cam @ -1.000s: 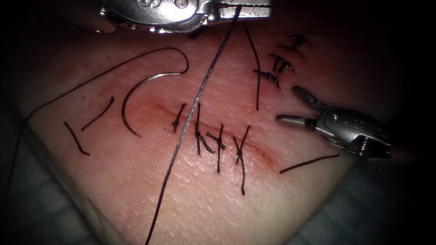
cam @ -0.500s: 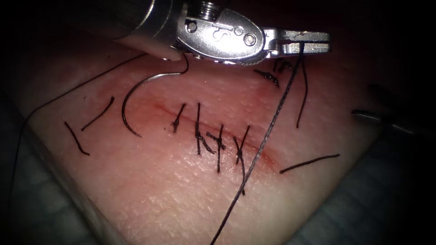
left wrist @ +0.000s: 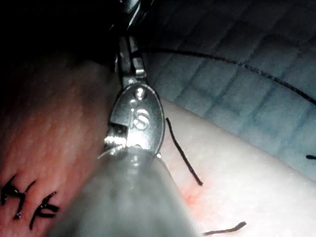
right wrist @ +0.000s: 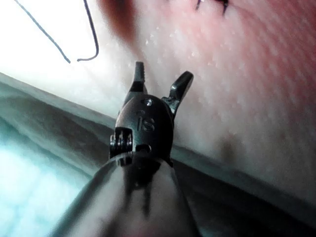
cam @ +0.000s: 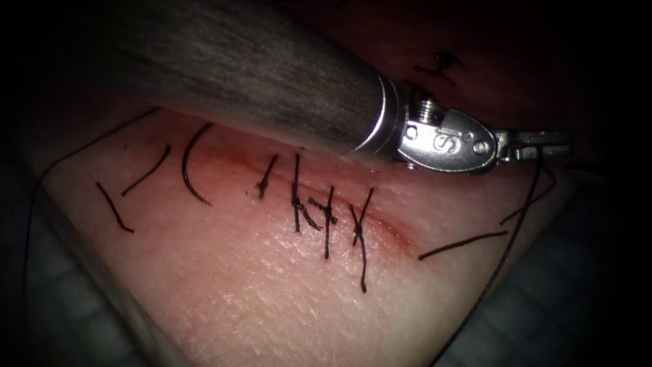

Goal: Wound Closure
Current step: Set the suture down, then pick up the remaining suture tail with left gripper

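Endoscope view: the left claw point(cam: 536, 144) is pressed together on the thread point(cam: 511, 253) at the tissue's point(cam: 285, 285) right edge, far right of the cut point(cam: 305, 194) — over the last second it has swept there from the far side, carrying the thread across the 4 or so stitches point(cam: 327, 214). Thread runs slack down and left from the claw. The needle point(cam: 187, 166) lies free on the tissue left of the cut, partly under the left shaft, held by neither tool.

Left wrist view: the claw point(left wrist: 129, 55) is closed on the thread point(left wrist: 232, 63), which stretches away over the cloth point(left wrist: 256, 98).

Right wrist view: the right claw point(right wrist: 160, 84) is spread and empty, above the tissue point(right wrist: 256, 89).
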Action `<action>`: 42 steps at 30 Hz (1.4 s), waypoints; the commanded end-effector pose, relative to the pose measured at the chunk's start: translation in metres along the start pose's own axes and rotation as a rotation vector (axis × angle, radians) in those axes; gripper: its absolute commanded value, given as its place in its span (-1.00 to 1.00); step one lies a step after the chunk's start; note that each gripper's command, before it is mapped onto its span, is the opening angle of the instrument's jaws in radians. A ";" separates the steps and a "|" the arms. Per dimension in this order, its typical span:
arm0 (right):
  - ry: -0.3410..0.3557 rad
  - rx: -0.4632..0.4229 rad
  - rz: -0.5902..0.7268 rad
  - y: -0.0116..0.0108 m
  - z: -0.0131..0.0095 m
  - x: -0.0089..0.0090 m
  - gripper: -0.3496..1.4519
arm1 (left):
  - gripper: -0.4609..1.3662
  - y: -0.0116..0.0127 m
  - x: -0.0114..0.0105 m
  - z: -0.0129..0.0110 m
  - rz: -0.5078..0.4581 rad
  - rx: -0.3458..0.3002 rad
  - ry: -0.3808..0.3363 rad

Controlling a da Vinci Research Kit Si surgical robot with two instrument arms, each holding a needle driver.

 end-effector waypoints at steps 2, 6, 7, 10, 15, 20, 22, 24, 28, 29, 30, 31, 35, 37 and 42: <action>0.004 0.001 -0.001 0.0003 -0.0003 -0.0001 0.45 | -0.88 0.0021 -0.0017 0.0008 -0.033 -0.052 0.021; 0.001 -0.012 0.000 0.0008 -0.0007 -0.0003 0.45 | -0.88 0.0068 -0.0052 0.0019 -0.089 -0.118 0.037; -0.001 -0.015 0.000 0.0008 -0.0007 -0.0004 0.46 | -0.88 0.0077 -0.0058 0.0019 -0.094 -0.134 0.040; 0.000 -0.012 0.000 0.0008 -0.0007 -0.0004 0.46 | -0.88 0.0106 -0.0079 0.0016 -0.135 -0.160 0.030; 0.001 -0.012 0.001 0.0006 -0.0006 -0.0003 0.46 | -0.53 0.0129 -0.0099 0.0004 -0.199 -0.185 -0.002; 0.006 -0.003 0.003 0.0001 -0.0003 -0.0001 0.46 | 0.66 0.0122 -0.0101 -0.0007 -0.320 -0.093 -0.041; 0.008 0.000 0.003 -0.0002 -0.0002 0.0000 0.47 | 0.69 0.0115 -0.0099 -0.0012 -0.352 -0.042 -0.054; 0.010 0.004 0.004 -0.0004 0.0000 0.0001 0.47 | 0.70 0.0107 -0.0096 -0.0018 -0.378 -0.002 -0.064; 0.013 0.009 0.005 -0.0008 0.0001 0.0003 0.47 | 0.63 0.0098 -0.0096 -0.0037 -0.403 0.041 -0.081; 0.013 0.009 0.005 -0.0009 0.0001 0.0003 0.47 | 0.61 0.0098 -0.0096 -0.0042 -0.413 0.045 -0.088; 0.014 0.011 0.006 -0.0009 0.0002 0.0004 0.47 | 0.57 0.0098 -0.0096 -0.0050 -0.421 0.046 -0.110; 0.014 0.011 0.006 -0.0010 0.0002 0.0004 0.47 | 0.56 0.0098 -0.0096 -0.0053 -0.431 0.046 -0.125; 0.016 0.015 0.007 -0.0012 0.0003 0.0005 0.47 | 0.55 0.0102 -0.0090 -0.0077 -0.452 0.039 -0.241; 0.017 0.016 0.007 -0.0013 0.0004 0.0006 0.47 | 0.57 0.0103 -0.0085 -0.0094 -0.451 0.033 -0.271; 0.023 0.028 0.009 -0.0020 0.0008 0.0009 0.47 | 0.56 0.0100 -0.0074 -0.0126 -0.456 0.029 -0.273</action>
